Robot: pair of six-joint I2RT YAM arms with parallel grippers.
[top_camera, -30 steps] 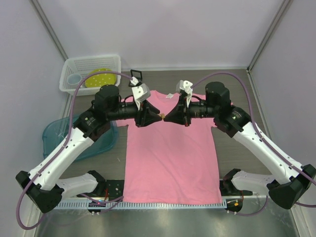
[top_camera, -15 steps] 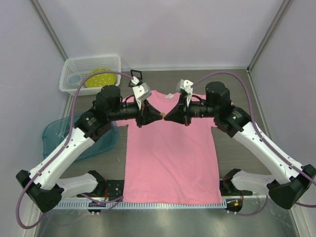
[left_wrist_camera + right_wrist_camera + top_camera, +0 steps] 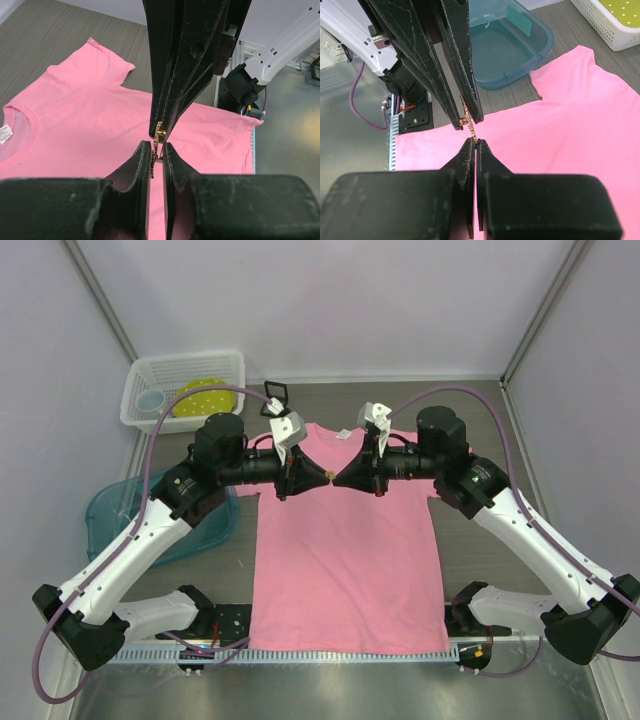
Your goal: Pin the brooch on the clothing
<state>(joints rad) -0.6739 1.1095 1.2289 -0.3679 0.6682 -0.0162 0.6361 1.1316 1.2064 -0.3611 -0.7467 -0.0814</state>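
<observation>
The gray table [image 3: 470,405] is carrying everything. The pink T-shirt [image 3: 345,560] is lying flat on it, front up, collar toward the far side, hem at the near edge. The two arms are reaching in from either side and meeting tip to tip above the shirt's chest, just below the collar. A blue tub [image 3: 105,515] is sitting left of the shirt, partly under the left arm, and a white basket [image 3: 140,385] is standing in the far left corner. A small black box [image 3: 275,396] is lying beyond the left shoulder of the shirt. The left pincer [image 3: 324,477] is standing narrow, its fingers pressing the brooch [image 3: 159,132] from both sides. The right pincer [image 3: 336,479] is closed tight on the brooch's other end. The brooch is hanging between both tips, clear of the fabric. A white label [image 3: 5,134] is showing inside the collar.
</observation>
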